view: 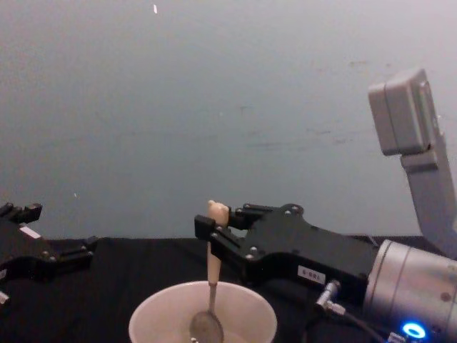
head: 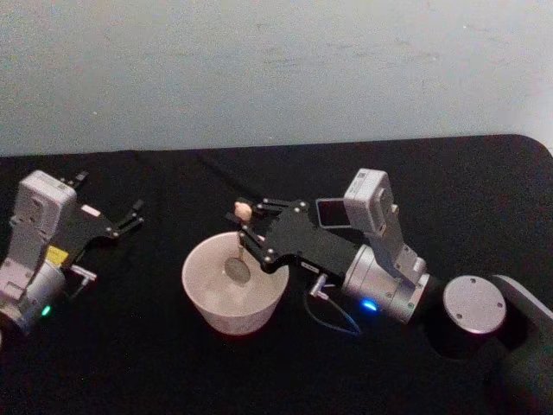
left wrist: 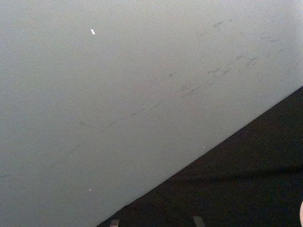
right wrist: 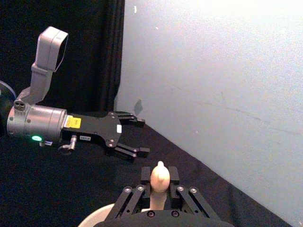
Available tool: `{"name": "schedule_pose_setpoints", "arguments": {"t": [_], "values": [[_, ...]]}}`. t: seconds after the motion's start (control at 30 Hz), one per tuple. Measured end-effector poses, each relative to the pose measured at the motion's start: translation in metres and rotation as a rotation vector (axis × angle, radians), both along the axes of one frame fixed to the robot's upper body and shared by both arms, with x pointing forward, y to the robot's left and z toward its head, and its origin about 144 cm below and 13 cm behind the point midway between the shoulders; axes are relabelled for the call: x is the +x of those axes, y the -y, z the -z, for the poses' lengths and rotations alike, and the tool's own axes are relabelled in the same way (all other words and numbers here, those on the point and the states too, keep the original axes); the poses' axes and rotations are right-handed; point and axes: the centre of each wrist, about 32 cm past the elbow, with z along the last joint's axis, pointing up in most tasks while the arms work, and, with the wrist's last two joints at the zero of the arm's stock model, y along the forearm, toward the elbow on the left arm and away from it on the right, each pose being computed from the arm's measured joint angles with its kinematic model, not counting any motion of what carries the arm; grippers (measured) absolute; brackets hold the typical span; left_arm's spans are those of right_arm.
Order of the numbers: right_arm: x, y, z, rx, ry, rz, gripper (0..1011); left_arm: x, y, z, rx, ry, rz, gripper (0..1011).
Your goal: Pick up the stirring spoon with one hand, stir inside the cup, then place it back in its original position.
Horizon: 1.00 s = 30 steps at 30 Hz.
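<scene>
**mo:** so where's this at? Is it actually stirring?

**kit:** pretty much mid-stir imo. The right gripper [head: 248,225] has its fingers clenched on the slim spoon with the beige handle and tiny bear head [view: 212,275], gripping high on the handle just under the bear. The spoon hangs close to upright. Its small shiny metal bowl is low inside the wide round cream-white cup [head: 226,318], around the middle. Can't tell if it touches the bottom. The cup sits on the black cloth-covered bench [head: 389,173], about centre.

**mo:** and the other arm?

**kit:** the left gripper [head: 111,194] is parked off at the left side of the bench, well apart from the cup. Its fingers are spread and holding nothing.

**mo:** so what's done, what's left?

**kit:** pickup is done and the spoon is in the cup, so I'd call it roughly halfway. One moment can't say whether the stir is nearly over. What's left, by my read, is to finish swirling, lift the spoon clear of the rim, and set it back in its original position. That return bit is not yet begun.
</scene>
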Motion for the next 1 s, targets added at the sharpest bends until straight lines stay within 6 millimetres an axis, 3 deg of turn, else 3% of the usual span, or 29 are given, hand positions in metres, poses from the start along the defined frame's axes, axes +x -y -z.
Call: {"name": "schedule_pose_setpoints", "arguments": {"t": [0.43,1.0], "values": [[-0.003,0.011,-0.01,0.023,0.022,-0.008,212,0.0,0.0,0.0,0.0,0.0,0.0,1001],[-0.002,0.053,-0.061,0.138,0.16,-0.036,212,0.0,0.0,0.0,0.0,0.0,0.0,1001]]}}
